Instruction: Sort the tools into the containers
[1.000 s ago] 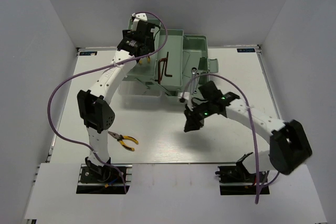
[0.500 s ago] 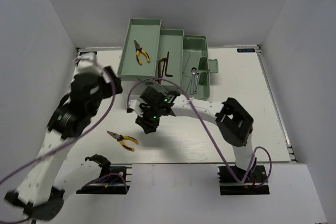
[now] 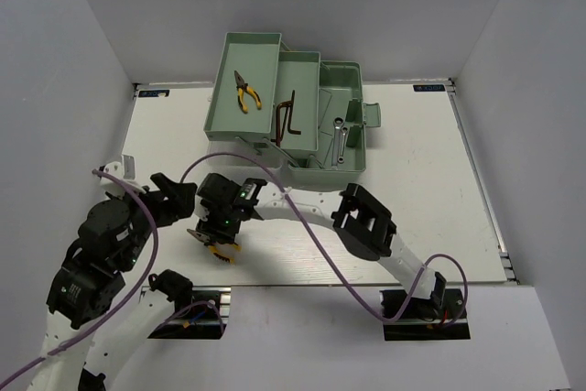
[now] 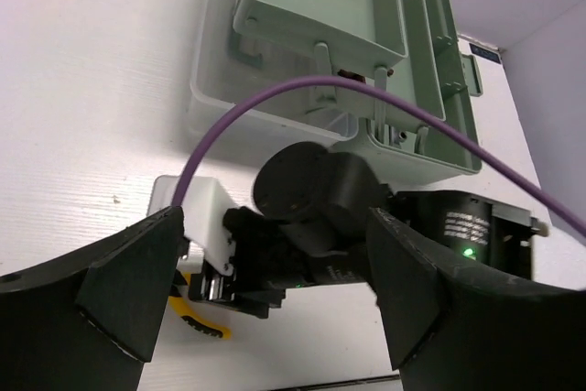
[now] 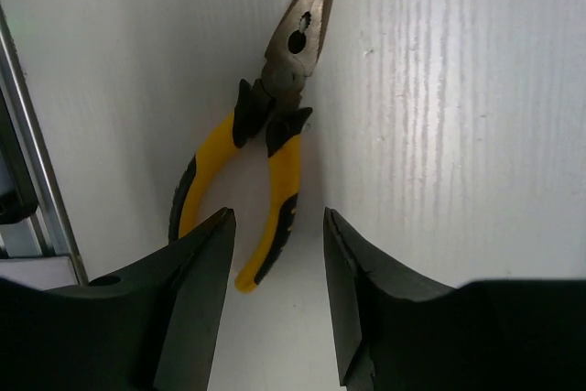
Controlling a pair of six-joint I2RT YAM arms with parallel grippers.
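Observation:
The mint-green toolbox (image 3: 351, 73) stands open at the back. Its left tray holds yellow-handled pliers (image 3: 245, 92), the middle tray two hex keys (image 3: 288, 121), the right compartment two silver wrenches (image 3: 339, 135). A second pair of yellow-handled pliers (image 5: 275, 135) lies on the table near the front left (image 3: 222, 254). My right gripper (image 5: 276, 219) is open and hovers just above these pliers, its fingers to either side of one handle; in the top view (image 3: 212, 237) it covers part of them. My left gripper (image 3: 180, 199) is open and empty, just left of it (image 4: 275, 217).
The right arm stretches across the front of the table from its base (image 3: 417, 304). A purple cable (image 4: 366, 93) arcs between the toolbox and the grippers. A metal rail (image 5: 37, 180) runs along the table's front edge. White walls enclose the table.
My left arm drew back from the toolbox's left tray, leaving pliers there, to the front left. My right arm swung left across the table and came down over the pliers on the table.

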